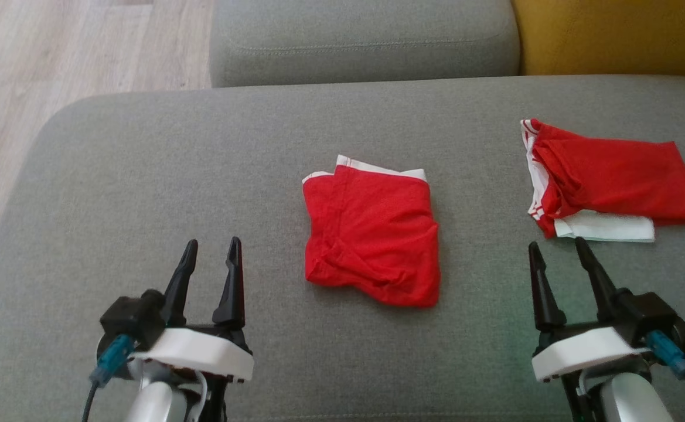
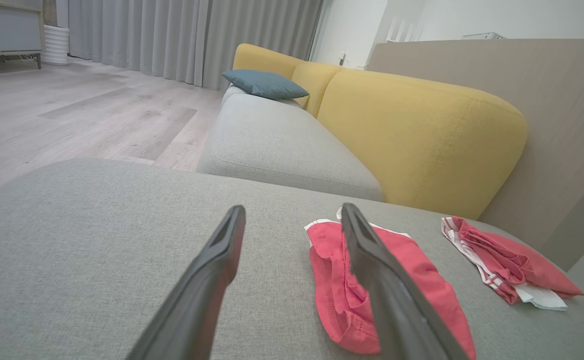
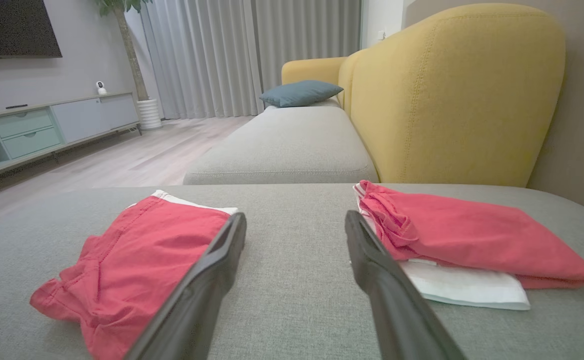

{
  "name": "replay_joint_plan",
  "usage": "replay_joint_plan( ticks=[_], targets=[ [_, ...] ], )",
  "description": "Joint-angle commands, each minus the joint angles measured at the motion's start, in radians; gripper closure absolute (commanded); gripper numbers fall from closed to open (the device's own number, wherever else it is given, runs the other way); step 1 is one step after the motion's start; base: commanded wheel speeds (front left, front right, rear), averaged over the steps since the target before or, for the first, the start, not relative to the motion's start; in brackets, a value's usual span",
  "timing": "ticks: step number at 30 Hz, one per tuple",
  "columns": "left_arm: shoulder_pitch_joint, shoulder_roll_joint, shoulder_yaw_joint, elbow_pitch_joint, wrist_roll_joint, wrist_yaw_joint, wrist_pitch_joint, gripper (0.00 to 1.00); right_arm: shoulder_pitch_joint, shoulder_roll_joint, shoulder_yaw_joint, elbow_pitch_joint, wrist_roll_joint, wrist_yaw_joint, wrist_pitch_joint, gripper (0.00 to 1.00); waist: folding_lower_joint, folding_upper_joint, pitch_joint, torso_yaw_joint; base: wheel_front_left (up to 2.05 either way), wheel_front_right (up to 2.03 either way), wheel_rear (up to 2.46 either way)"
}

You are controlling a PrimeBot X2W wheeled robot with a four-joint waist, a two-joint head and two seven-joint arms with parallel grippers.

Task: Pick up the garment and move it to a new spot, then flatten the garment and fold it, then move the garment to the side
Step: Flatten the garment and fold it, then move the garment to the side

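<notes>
Wide apart and empty: left jaws and right jaws, low over the grey cushion (image 1: 143,176). Between them, mid-cushion and untouched: red garment (image 1: 371,234), lying in a rough folded square. Just beyond the right jaws: second red garment (image 1: 612,176), folded too. Seemingly folded already; probably still to be shifted aside.

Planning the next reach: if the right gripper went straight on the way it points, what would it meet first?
Likely the near left edge of the right-hand red garment, just ahead of the right gripper. Depth is unclear; otherwise it meets only bare cushion.
</notes>
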Motion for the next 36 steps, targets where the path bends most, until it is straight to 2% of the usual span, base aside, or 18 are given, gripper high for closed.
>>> replay_joint_plan(
  ticks=[1, 6, 12, 18, 28, 36],
  targets=[
    [-0.037, 0.002, 0.031, -0.037, 0.000, -0.003, -0.008, 0.00, -0.027, -0.004, 0.021, -0.048, 0.007, -0.001, 0.004, 0.00, 0.0000, 0.0000, 0.006, 0.004, 0.00, 0.00, 0.00],
    [-0.060, 0.002, 0.010, -0.034, 0.001, -0.012, -0.008, 0.00, -0.046, -0.004, 0.034, -0.067, 0.005, -0.001, 0.035, 0.00, 0.0000, 0.0000, 0.041, 0.030, 0.00, 0.00, 0.00],
    [-0.096, 0.002, -0.027, -0.025, -0.002, -0.018, -0.008, 0.00, -0.114, -0.004, 0.102, -0.014, 0.064, -0.001, 0.118, 0.00, 0.0000, 0.0000, 0.109, 0.090, 0.00, 0.00, 0.00],
    [-0.114, 0.002, -0.056, -0.009, -0.008, -0.019, -0.008, 0.00, -0.192, -0.004, 0.129, 0.117, 0.149, -0.001, 0.181, 0.00, 0.0000, 0.0000, 0.144, 0.157, 0.00, 0.00, 0.00],
    [-0.129, 0.002, -0.074, -0.006, -0.004, -0.018, -0.008, 0.00, -0.305, -0.004, 0.118, 0.322, 0.219, -0.001, 0.200, 0.00, 0.0000, 0.0000, 0.180, 0.228, 0.00, 0.00, 0.00],
    [-0.137, 0.002, -0.089, -0.007, -0.011, -0.014, -0.008, 0.00, -0.370, -0.004, 0.117, 0.456, 0.150, -0.001, 0.156, 0.00, 0.0000, 0.0000, 0.186, 0.233, 0.00, 0.00, 0.00]
  ],
)
